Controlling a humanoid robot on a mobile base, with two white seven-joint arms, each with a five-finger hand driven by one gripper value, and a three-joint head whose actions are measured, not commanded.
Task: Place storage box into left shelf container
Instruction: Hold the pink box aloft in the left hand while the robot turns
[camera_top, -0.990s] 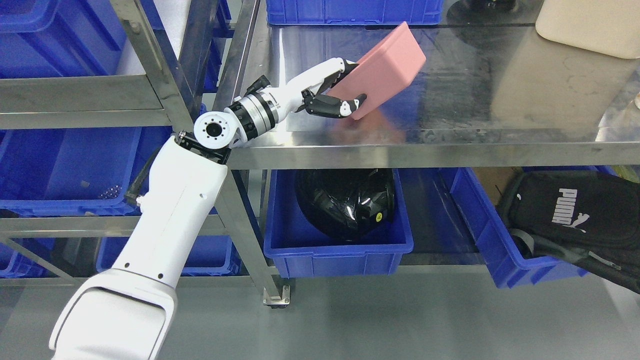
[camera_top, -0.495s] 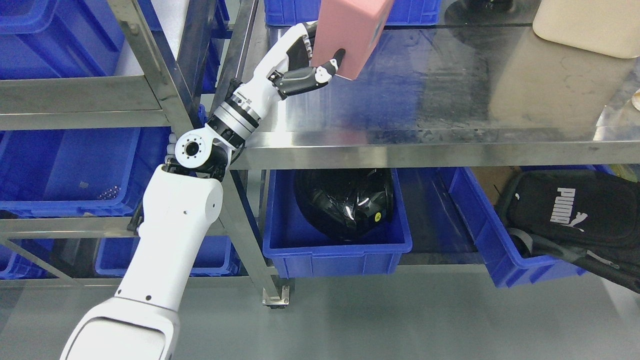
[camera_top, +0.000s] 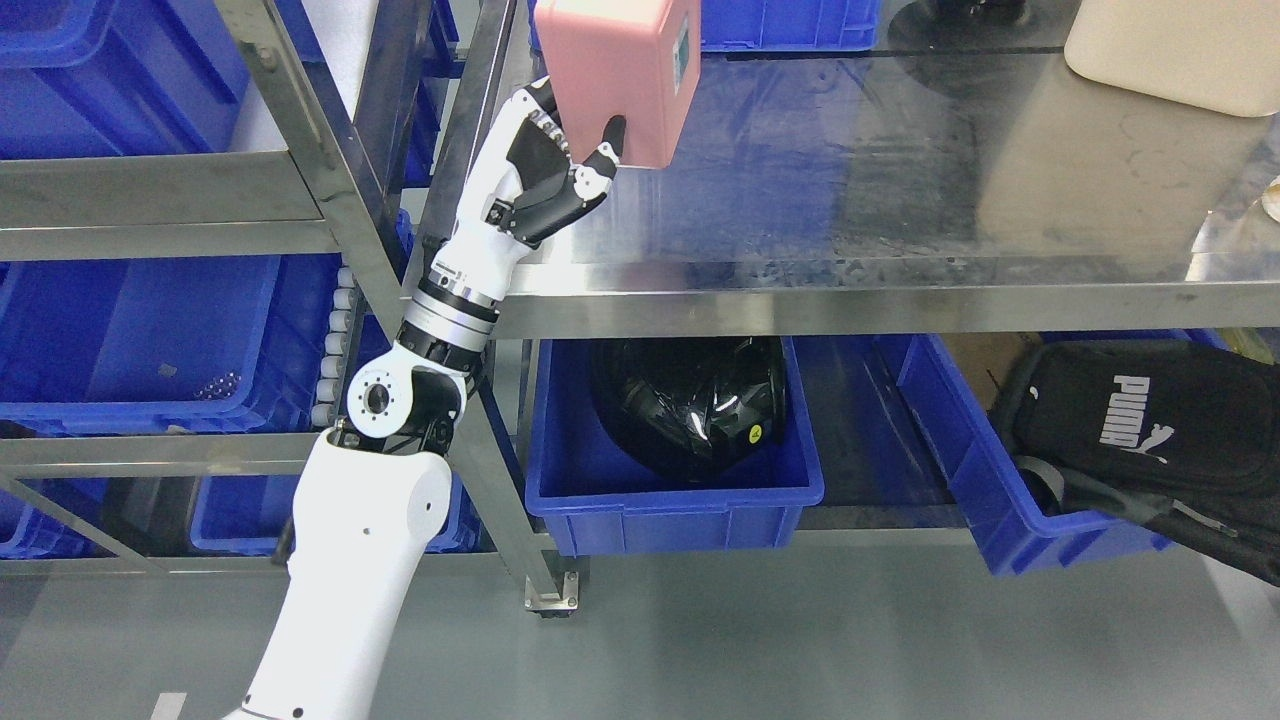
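Steel table (camera_top: 900, 290) as landmark; blue shelf bin (camera_top: 140, 340) left of it, below its level. Left hand (camera_top: 545, 180) above table's left end, fingers clamped on pink storage box (camera_top: 620, 75), held aloft. Carry step; next needs leftward swing, then lowering into bin

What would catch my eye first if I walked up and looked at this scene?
Probably the pink storage box, held up near the top of the picture by the white robot's left hand, above the shiny steel table. Next, the bright blue bins all around: one under the table holds a glossy black helmet, and another to the right holds a black bag with white lettering.
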